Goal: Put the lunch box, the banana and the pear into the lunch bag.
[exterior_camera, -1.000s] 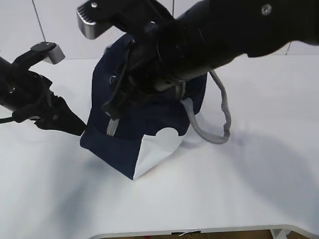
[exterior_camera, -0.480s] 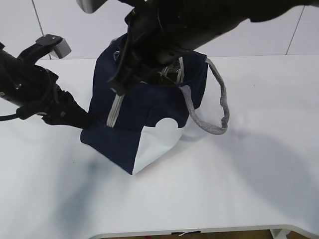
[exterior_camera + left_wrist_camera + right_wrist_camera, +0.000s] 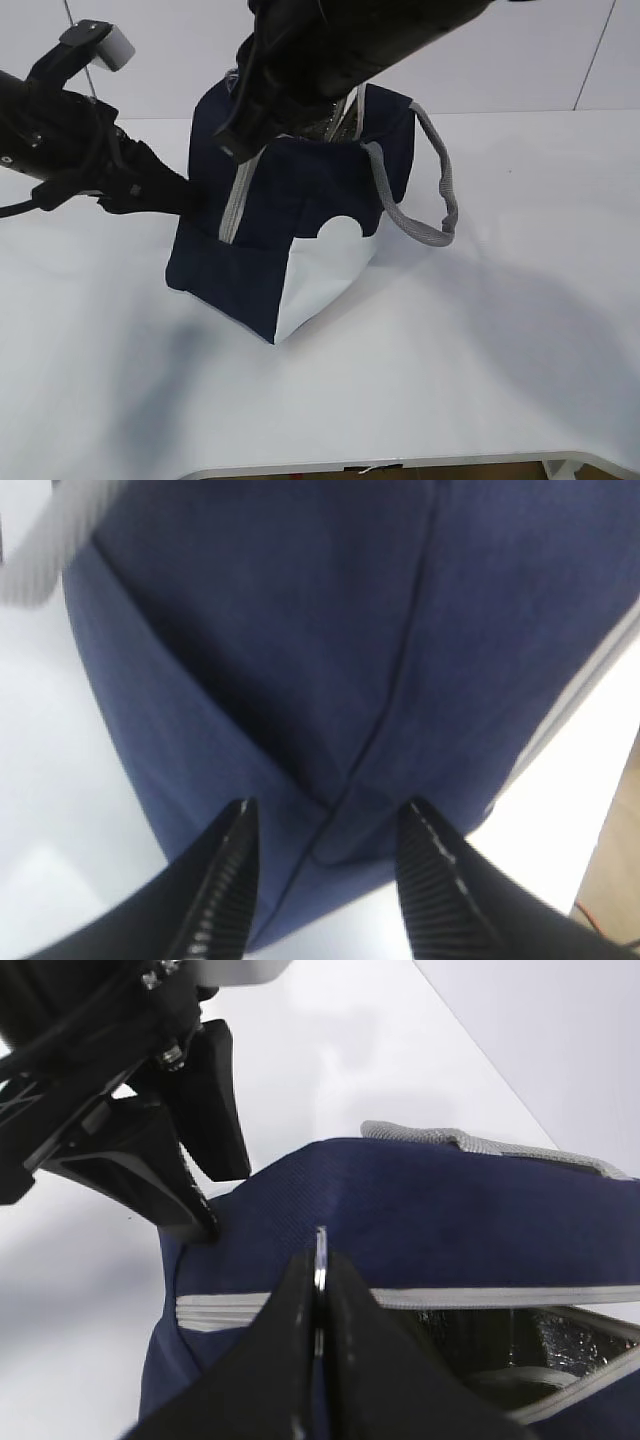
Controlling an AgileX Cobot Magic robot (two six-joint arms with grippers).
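The lunch bag point(image 3: 290, 230) stands on the desk point(image 3: 500, 350). The left gripper point(image 3: 325, 880), jaws apart, braces its side; the right gripper point(image 3: 318, 1290) is clamped on the zipper pull point(image 3: 320, 1255) to close it.

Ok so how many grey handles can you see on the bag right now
1 for certain. A grey webbing handle loops off the right side of the lunch bag in the exterior view. A grey strap shows along its far edge in the right wrist view; possibly a second handle.

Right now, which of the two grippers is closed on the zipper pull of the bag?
The right gripper: its fingers pinch the metal zipper pull atop the lunch bag. The left gripper is open, its fingers straddling the bag's side fabric.
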